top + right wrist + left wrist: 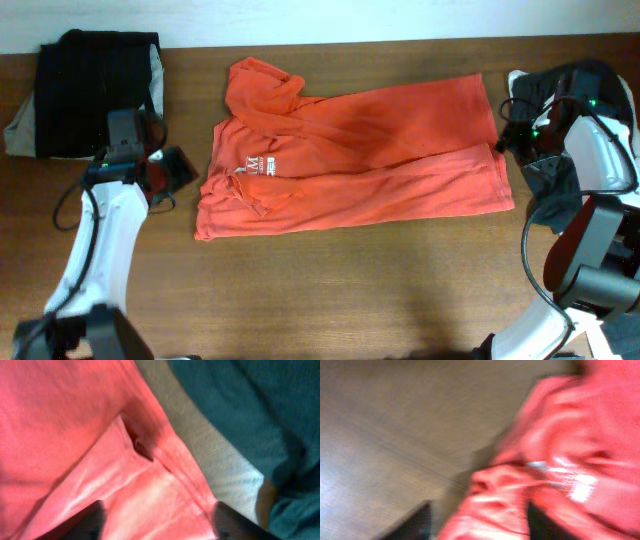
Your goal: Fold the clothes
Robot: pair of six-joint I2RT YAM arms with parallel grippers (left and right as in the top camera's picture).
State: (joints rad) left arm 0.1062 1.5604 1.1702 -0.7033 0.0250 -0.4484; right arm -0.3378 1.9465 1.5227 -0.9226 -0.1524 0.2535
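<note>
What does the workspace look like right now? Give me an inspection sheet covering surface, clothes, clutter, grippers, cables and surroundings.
Surface: brown wooden table, bare wood around the clothes.
Job's things: red-orange T-shirt lies roughly doubled lengthwise, with the white lettering at its left end. Black garment sits folded at the far left corner. Dark garment lies under the right arm.
Clutter: nothing seen.
Grippers: left gripper open, at the shirt's lettered end; the view is blurred. Right gripper open over the shirt's opposite edge. The left one does not touch the shirt; contact cannot be told for the right one.
Cables: left arm's cable loops beside the arm; right arm's cable hangs clear of the shirt.
Surroundings: pale strip beyond the table's far edge.
</note>
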